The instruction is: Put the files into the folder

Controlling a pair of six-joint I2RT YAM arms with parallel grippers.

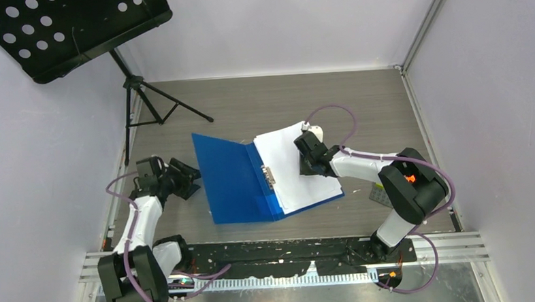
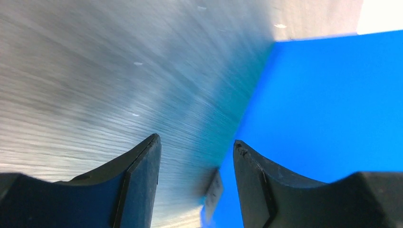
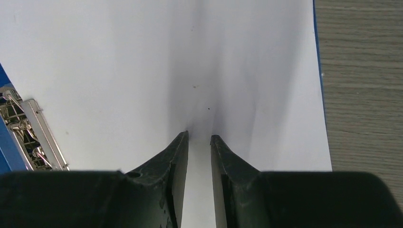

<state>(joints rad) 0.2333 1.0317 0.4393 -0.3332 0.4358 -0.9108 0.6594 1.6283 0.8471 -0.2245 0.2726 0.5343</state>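
The blue folder (image 1: 232, 180) lies open on the table, its metal clip (image 1: 268, 175) at the spine. The white files (image 1: 285, 150) lie stacked on its right half, slightly askew. My right gripper (image 1: 310, 156) points down onto the files. In the right wrist view its jaws (image 3: 199, 137) stand a narrow gap apart with nothing between them, tips at the paper (image 3: 119, 71), with the clip (image 3: 35, 137) to the left. My left gripper (image 1: 184, 176) is open and low at the folder's left edge. In its wrist view (image 2: 196, 142) the blue cover (image 2: 332, 104) and a small white label (image 2: 214, 190) show.
A black perforated music stand (image 1: 75, 30) on a tripod (image 1: 147, 102) stands at the back left. A small dark grey object (image 1: 379, 194) lies on the table by the right arm. White walls close in the table on three sides.
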